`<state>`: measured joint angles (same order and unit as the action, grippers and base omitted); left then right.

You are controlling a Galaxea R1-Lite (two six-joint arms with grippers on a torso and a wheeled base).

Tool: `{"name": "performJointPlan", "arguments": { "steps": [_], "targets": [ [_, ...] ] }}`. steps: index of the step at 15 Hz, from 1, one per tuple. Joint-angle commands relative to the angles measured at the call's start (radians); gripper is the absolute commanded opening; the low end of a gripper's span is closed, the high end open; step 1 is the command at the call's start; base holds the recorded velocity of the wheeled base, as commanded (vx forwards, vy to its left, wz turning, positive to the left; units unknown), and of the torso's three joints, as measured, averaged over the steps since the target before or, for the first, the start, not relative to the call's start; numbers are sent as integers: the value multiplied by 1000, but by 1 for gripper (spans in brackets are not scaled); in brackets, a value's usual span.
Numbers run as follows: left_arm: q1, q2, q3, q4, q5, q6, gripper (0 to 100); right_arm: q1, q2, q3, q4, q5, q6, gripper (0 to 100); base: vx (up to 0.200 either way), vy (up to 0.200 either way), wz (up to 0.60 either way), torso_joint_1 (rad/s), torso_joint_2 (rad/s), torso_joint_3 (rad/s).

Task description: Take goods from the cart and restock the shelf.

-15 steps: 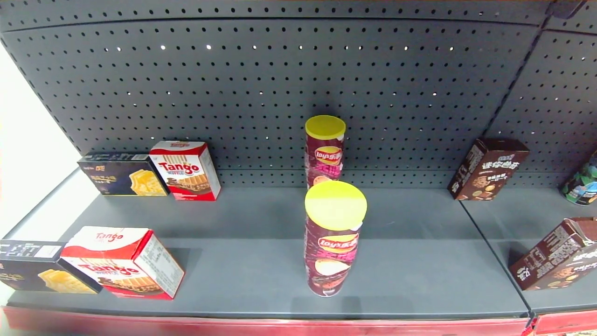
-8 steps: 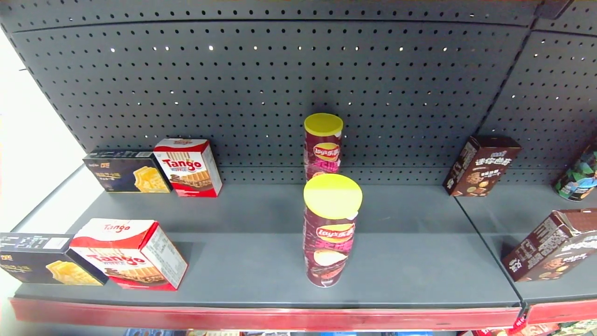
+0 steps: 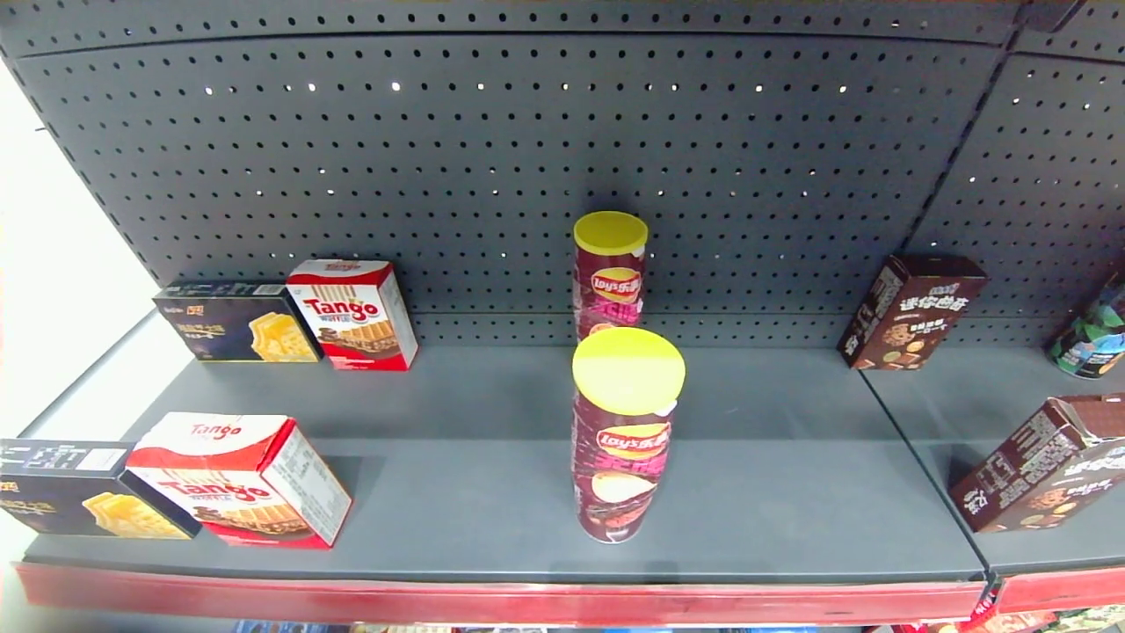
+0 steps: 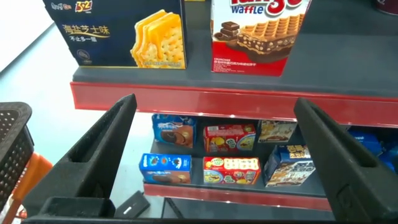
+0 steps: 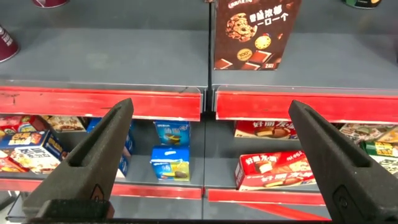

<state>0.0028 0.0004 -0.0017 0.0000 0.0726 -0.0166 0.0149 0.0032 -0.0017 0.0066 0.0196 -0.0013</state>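
Listing the dark grey metal shelf board (image 3: pixel 457 501) with its red front strip (image 3: pixel 492 602) and grey perforated back panel (image 3: pixel 492 158).

- Front maroon chip canister with yellow lid (image 3: pixel 622 457): upright, mid-shelf, near the front edge.
- Rear maroon chip canister with yellow lid (image 3: pixel 609 277): upright, directly behind the first, close to the back panel.
- Front red-and-white wafer box (image 3: pixel 242 483): left end, near the front edge, beside a front dark-blue cracker box (image 3: pixel 66 492) on its outer side.
- Rear red-and-white wafer box (image 3: pixel 356 315): left rear, just beside a rear dark-blue cracker box (image 3: pixel 233 323).
- Rear brown chocolate-biscuit box (image 3: pixel 910 312): right rear, at the seam between shelf sections.
- Front brown chocolate-biscuit box (image 3: pixel 1037 475): next section on the right, upright.
- Green printed can (image 3: pixel 1090 338): far right, partly cut off.

Left gripper (image 4: pixel 214 104): black fingers spread wide, nothing between them, held below the strip, facing lower shelves of small snack boxes (image 4: pixel 230 138); a black mesh basket wall (image 4: pixel 11 149) sits at its side.

Right gripper (image 5: pixel 209 106): fingers likewise spread wide with nothing held, level with the strip.
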Motion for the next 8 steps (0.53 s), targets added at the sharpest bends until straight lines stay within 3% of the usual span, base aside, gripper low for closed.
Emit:
{"name": "performJointPlan", "arguments": {
  "steps": [1,8],
  "targets": [
    [0,0,0,0,1,0,100,0,0,-1,1,0,0,100,0,0,0,0,0,0],
    [0,0,0,0,1,0,100,0,1,0,0,0,-2,100,0,0,0,0,0,0]
  ]
}}
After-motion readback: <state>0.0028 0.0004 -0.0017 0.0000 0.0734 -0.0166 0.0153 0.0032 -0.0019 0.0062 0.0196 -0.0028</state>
